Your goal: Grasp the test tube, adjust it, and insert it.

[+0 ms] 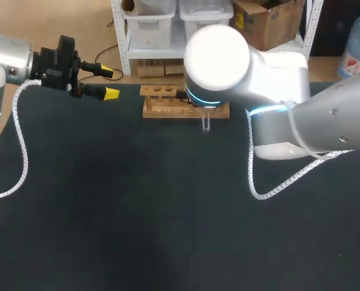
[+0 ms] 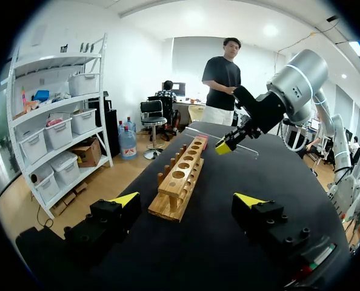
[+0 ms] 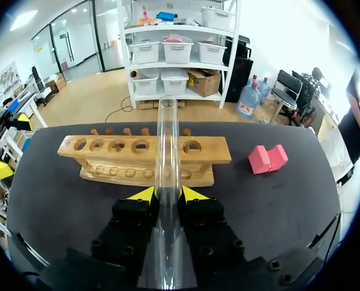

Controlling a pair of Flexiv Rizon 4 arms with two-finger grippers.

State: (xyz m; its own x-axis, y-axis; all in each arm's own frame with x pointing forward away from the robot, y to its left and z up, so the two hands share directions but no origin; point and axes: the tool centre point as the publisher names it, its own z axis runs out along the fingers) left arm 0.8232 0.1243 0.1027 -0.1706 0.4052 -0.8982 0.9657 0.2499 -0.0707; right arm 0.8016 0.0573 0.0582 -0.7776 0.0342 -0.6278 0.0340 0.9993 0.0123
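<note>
Black cloth covers the whole table [image 1: 137, 212], matt and without folds. Over its far middle I see my right arm [image 1: 325, 115], thick, white and grey, with a round joint that hides its own hand in the head view. My left arm [image 1: 10, 57] stays at the far left corner. The left gripper [image 1: 109, 83] has its fingers wide apart with nothing between them. Ahead of it the rack [image 2: 180, 179] is seen from its end.

This rack is of pale wood, long and low. It has a row of round holes in the top board, smaller holes in the lower board and short pegs along its far side. It stands at the far edge of the table.

The right gripper [image 3: 168, 194] is closed on the test tube [image 3: 168, 151]. Both yellow tips press it from two sides. The tube is clear glass, thin and straight. It runs along the fingers and goes on ahead of them, across the middle of the rack. From above, its end shows just at the near side of the rack. I cannot tell if it touches the cloth.

A small pink block [image 3: 268, 159], with a step shape, lies beside one end of the rack, apart from the tube.
</note>
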